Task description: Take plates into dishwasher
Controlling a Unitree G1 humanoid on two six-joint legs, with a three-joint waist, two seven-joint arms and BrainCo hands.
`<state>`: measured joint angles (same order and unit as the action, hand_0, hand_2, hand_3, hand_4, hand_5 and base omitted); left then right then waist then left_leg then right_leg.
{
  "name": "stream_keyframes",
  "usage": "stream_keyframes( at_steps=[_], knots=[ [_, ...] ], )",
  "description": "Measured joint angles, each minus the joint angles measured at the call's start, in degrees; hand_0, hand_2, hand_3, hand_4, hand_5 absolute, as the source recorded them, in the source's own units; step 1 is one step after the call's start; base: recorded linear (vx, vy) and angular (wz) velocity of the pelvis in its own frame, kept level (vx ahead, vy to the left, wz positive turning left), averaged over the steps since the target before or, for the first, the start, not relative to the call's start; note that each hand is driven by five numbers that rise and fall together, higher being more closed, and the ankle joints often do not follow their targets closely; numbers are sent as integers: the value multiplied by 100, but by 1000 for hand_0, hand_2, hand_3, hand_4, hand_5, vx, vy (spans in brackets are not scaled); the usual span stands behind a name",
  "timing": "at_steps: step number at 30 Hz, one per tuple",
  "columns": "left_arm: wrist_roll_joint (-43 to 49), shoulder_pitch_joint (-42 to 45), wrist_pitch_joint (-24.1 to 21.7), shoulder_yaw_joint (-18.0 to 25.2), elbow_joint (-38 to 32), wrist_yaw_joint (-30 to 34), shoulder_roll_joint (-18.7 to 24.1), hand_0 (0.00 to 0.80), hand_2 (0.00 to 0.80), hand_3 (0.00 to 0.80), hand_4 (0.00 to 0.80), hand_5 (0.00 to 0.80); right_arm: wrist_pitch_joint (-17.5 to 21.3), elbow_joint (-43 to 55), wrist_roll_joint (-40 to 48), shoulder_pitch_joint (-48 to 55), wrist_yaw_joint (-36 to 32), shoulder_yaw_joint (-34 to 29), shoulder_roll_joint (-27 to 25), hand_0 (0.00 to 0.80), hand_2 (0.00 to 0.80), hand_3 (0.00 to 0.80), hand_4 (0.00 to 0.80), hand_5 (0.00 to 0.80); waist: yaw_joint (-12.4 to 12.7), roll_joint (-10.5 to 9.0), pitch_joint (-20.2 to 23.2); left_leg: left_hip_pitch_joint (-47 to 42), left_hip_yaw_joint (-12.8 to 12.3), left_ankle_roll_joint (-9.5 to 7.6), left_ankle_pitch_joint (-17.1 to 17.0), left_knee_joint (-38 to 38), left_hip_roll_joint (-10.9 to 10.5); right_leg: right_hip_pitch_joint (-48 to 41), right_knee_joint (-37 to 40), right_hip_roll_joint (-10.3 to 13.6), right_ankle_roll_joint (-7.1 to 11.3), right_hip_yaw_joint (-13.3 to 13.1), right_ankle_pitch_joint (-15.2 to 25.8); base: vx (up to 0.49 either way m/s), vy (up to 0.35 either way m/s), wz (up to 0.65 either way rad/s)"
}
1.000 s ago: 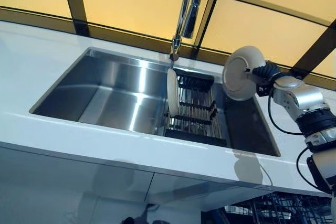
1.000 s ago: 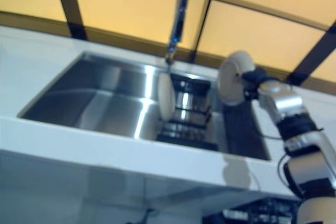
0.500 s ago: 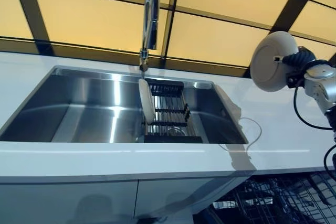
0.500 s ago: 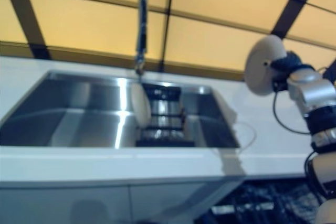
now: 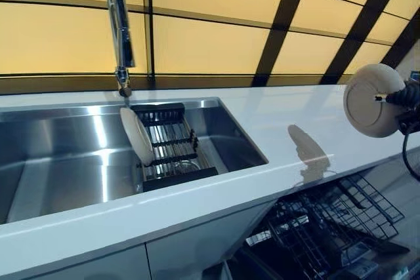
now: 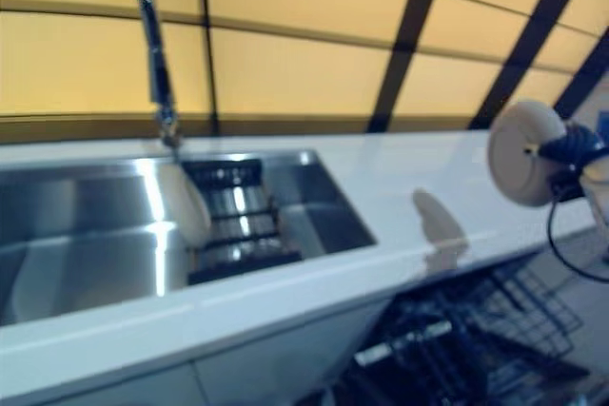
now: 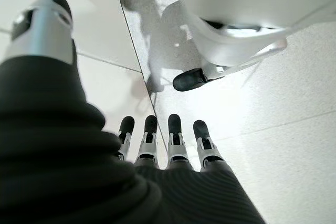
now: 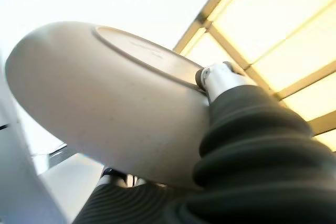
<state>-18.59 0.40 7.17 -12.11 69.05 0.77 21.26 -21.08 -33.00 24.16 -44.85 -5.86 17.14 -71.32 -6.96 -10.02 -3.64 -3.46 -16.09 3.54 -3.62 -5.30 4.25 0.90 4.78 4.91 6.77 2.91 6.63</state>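
Left eye view: the robot's right hand (image 5: 401,98) holds a cream plate (image 5: 373,100) upright at the far right, above the white counter (image 5: 282,129), its thumb and fingers pinching the rim. Below, the open dishwasher rack (image 5: 328,221) waits. A second plate (image 5: 136,135) stands on edge in the sink (image 5: 65,155), against a dark drying rack (image 5: 169,145). The left hand (image 7: 168,145) hangs toward the floor, fingers straight and holding nothing. The plate looks rigid, smooth and breakable; gripping its rim seems safest.
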Motion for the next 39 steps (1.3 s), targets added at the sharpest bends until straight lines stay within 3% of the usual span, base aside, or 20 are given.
stream_keyframes(
  at_steps=[2, 10, 18, 27, 39],
  knots=[
    [39, 3, 30, 4, 6, -6, -4, 0, 0, 0, 0, 0, 31, 73, 0, 231, -60, -138, -74, 800, 800, 800, 800, 800, -115, 7, 24, 0, -105, 9, 14, 3, 5, 70, 1, -21, 4, -105, 12, -13, -15, -24],
    [156, -43, 114, 256, 12, -132, 2, 0, 0, 0, 0, 0, 173, 460, -16, 1585, -418, -1069, -211, 800, 800, 800, 800, 800, -335, 1, 105, -95, -147, 16, 137, 1, -21, 120, -4, -74, -27, -397, 82, 9, -2, -21],
    [208, -12, 142, 269, 120, -155, 0, 0, 0, 0, 0, 0, 233, 1002, -51, 3091, -800, -1815, -132, 800, 800, 800, 800, 800, -505, 20, 118, -97, -252, 17, 157, 0, 13, 170, 2, -72, -9, -421, 82, 21, -11, -6],
    [209, -2, 104, 268, 139, -139, -17, 0, 0, 0, 0, 0, 448, 1598, -184, 4154, -864, -2144, 752, 800, 800, 800, 800, 800, -626, 90, 141, -96, -266, 14, 156, 0, 4, 178, 3, -73, -13, -424, 73, 5, 0, -1],
    [219, 7, 86, 268, 147, -120, -70, 0, 0, 0, 0, 0, 494, 1948, -446, 4375, -846, -2075, 1427, 800, 800, 800, 800, 800, -624, 198, 133, -96, -271, 13, 157, 0, 14, 179, 7, -69, -13, -428, 73, 0, 0, 0]
  ],
)
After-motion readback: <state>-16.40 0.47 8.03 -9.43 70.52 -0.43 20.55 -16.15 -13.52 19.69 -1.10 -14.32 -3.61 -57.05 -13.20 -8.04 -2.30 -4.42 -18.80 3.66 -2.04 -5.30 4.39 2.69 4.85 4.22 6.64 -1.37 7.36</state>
